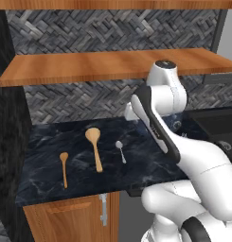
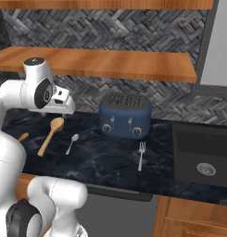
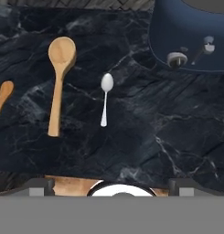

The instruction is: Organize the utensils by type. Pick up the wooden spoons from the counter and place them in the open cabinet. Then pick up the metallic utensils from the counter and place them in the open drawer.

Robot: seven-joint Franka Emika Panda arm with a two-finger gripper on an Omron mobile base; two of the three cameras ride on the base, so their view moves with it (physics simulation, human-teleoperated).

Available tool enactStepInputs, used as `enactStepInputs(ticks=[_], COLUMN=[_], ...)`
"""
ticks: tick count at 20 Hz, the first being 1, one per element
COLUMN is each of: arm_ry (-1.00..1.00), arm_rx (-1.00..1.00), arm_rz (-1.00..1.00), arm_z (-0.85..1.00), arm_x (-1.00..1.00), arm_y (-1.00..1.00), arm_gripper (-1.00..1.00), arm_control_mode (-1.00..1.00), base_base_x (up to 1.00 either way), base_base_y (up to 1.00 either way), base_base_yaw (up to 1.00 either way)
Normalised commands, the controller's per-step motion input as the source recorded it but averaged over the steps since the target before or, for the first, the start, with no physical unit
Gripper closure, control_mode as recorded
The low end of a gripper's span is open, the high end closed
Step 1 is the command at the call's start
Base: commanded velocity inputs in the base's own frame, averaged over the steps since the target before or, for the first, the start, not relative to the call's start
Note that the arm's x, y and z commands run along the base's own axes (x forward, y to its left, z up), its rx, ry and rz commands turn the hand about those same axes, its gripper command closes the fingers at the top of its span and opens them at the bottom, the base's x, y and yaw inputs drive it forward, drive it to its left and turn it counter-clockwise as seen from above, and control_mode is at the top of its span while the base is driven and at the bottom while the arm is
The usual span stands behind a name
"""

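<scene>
1. Lying farthest left on the black worktop (image 3: pixel 131 137) is the small wooden spoon (image 1: pixel 64 168), well aside of the tool.
2. Next comes the large wooden spoon (image 3: pixel 58 80), bowl toward the backsplash, handle toward the front edge.
3. Beside it rests the silver spoon (image 3: pixel 105 97), nearest the tool's centre line.
4. Farther right stand a blue toaster (image 2: pixel 125 115) and a fork (image 2: pixel 141 155).
5. Above them hangs the tool (image 3: pixel 111 185), fingers spread wide apart, holding nothing.

Black pale-veined counter (image 1: pixel 150 163), two tan wooden spoons (image 3: pixel 58 77), silver metal spoon (image 3: pixel 105 97), navy toaster (image 2: pixel 124 115)
</scene>
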Motion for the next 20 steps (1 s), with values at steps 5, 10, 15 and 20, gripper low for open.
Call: enactStepInputs(ticks=[5,10,15,20], arm_ry=[0.0,0.0,-0.01,0.0], arm_rx=[0.03,0.02,0.0,0.0], arm_rz=[0.0,0.0,0.0,0.0], arm_z=[-0.22,-0.33,-0.47,-0.54], arm_x=[0.0,0.01,0.17,0.22], arm_y=[0.54,0.6,0.51,0.36], arm_gripper=[-1.0,-1.0,-1.0,-1.0], arm_control_mode=[-1.0,-1.0,-1.0,-1.0], base_base_x=[0.0,0.0,0.0,0.0], base_base_y=[0.0,0.0,0.0,0.0], base_base_yaw=[0.0,0.0,0.0,0.0])
